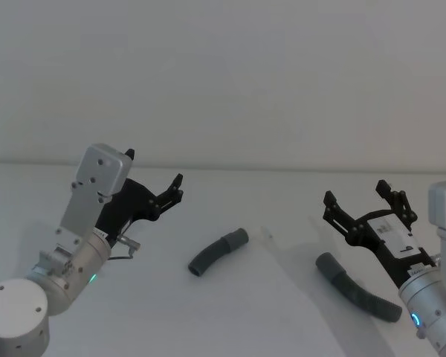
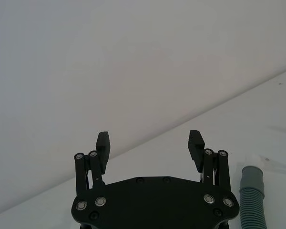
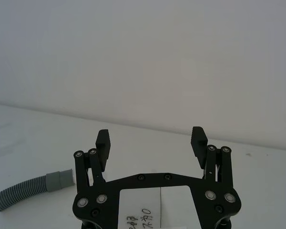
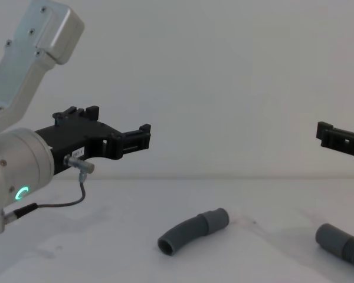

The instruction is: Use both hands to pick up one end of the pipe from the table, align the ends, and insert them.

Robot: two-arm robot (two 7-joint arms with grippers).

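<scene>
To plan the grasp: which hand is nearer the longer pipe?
Right. The right hand hovers just above the longer pipe; the left hand is far beyond the shorter pipe.

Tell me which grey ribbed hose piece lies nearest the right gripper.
The longer dark grey ribbed plastic hose piece, just below the black right gripper; the short curved piece lies farther left, apart.

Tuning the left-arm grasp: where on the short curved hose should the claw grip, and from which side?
Probably the ribbed part of the short hose just behind its cuff, from above, left claw spanning it crosswise. It lies flat, and this leaves the cuff free for mating.
</scene>
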